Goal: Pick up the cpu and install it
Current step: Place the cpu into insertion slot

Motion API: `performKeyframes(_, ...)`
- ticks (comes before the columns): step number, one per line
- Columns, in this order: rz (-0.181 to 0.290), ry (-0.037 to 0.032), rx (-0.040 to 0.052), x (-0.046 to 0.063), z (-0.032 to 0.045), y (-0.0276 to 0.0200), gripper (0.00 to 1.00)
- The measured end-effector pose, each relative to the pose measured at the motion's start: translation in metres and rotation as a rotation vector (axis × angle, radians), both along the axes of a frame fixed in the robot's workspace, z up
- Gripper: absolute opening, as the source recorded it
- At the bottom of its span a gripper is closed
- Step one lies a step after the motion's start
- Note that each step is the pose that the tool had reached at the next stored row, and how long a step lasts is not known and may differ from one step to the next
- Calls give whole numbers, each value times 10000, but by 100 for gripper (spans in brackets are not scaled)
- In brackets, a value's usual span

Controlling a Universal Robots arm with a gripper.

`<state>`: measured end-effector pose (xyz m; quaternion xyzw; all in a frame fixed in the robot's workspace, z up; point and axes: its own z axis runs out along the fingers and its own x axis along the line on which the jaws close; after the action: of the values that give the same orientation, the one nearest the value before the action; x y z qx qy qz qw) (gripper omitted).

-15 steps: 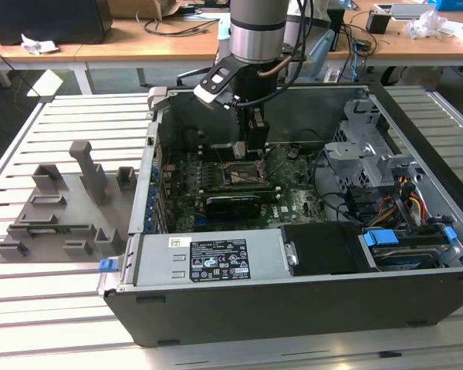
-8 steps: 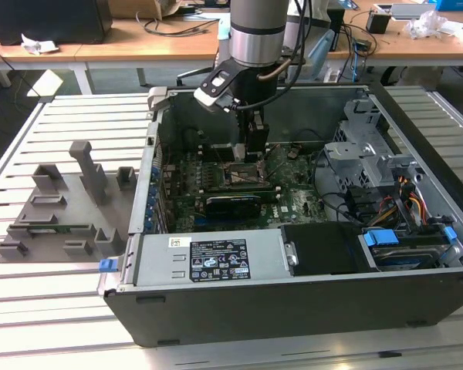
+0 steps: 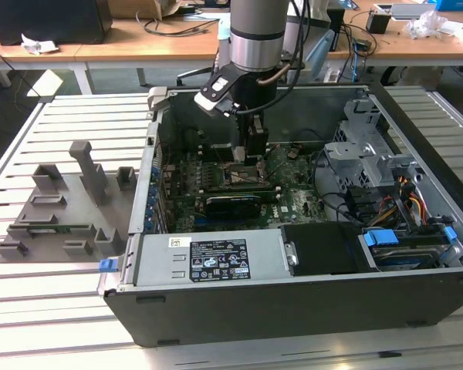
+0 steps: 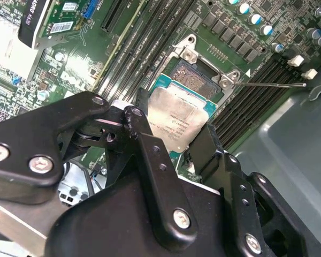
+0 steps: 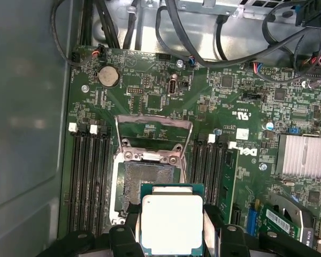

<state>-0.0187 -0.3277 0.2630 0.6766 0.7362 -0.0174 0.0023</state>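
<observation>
The gripper [image 3: 255,154] holds the cpu [image 5: 172,222] between its closed fingers [image 4: 143,136], close above the open socket [image 5: 148,182]. I think it should descend level, edges matched to the socket, with very little force

Silver-grey arm [image 3: 256,35], black screw-studded pincer [image 4: 174,129]

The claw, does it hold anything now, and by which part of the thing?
Yes. The claw holds the cpu, pinched by two opposite side edges. Its shiny top is left uncovered, and it is over the open socket.
</observation>
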Motion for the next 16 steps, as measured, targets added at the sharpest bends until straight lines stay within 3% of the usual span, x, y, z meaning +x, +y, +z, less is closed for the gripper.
performKeyframes(9,-1,0,0,0,-61,1,55)
performKeyframes(16,0,0,0,0,-87,79,55)
